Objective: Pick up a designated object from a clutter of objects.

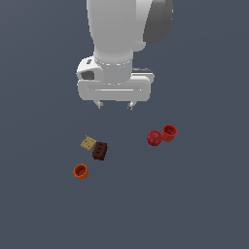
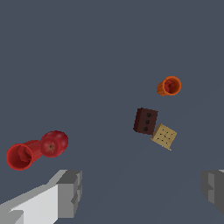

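I see two cups on the table [image 1: 204, 209], both standing upright. The orange cup [image 1: 80, 171] shows its open mouth and I can see nothing inside it; the red cup [image 1: 169, 132] likewise shows only its own red interior in the wrist view, and it stands touching a red apple [image 1: 154, 138] that sits outside it, on the side toward the exterior view's left. The dark brown block [image 1: 100, 151], ridged along its side and with three small holes visible on one face in the wrist view, rests on the table touching the tan square cracker [image 1: 88, 143], between the cracker and the orange cup, well apart from the red pair. The table is a plain, even slate-grey surface that fills both views; I can make out no edge, wall or other room feature. My hand [image 1: 115, 104] hangs above the clutter with its fingers spread wide, gripping nothing, not over the block itself.
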`<state>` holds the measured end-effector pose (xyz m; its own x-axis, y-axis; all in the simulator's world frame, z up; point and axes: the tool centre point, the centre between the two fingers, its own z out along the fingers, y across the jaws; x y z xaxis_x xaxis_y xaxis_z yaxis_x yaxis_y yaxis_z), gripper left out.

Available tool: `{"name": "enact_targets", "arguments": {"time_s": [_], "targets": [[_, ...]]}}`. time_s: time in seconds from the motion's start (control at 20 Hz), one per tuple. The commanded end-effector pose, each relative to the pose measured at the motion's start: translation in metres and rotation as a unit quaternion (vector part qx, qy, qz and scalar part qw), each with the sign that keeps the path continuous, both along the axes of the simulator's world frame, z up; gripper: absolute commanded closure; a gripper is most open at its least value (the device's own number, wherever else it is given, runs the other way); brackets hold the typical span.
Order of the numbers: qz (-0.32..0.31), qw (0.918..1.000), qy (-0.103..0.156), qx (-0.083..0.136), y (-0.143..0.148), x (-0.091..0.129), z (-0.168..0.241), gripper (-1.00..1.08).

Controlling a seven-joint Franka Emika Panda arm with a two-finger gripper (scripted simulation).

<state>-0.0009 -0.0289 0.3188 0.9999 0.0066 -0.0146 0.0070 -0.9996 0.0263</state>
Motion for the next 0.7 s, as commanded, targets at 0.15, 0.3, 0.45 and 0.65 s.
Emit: {"name": "enact_targets", "arguments": {"time_s": [0.15, 0.3, 0.45, 0.65], "targets": [[-0.006, 1.0, 0.0, 0.003, -0.005, 0.005, -0.016, -0.92], [-0.012, 0.9999, -0.001, 0.006, -0.011, 0.01, -0.032, -0.92], [-0.021, 0.9997, -0.001, 0.009, -0.018, 0.015, -0.053, -0.92], [-0.037, 0.9992, -0.003, 0.013, -0.032, 0.022, -0.09, -0.92]]}}
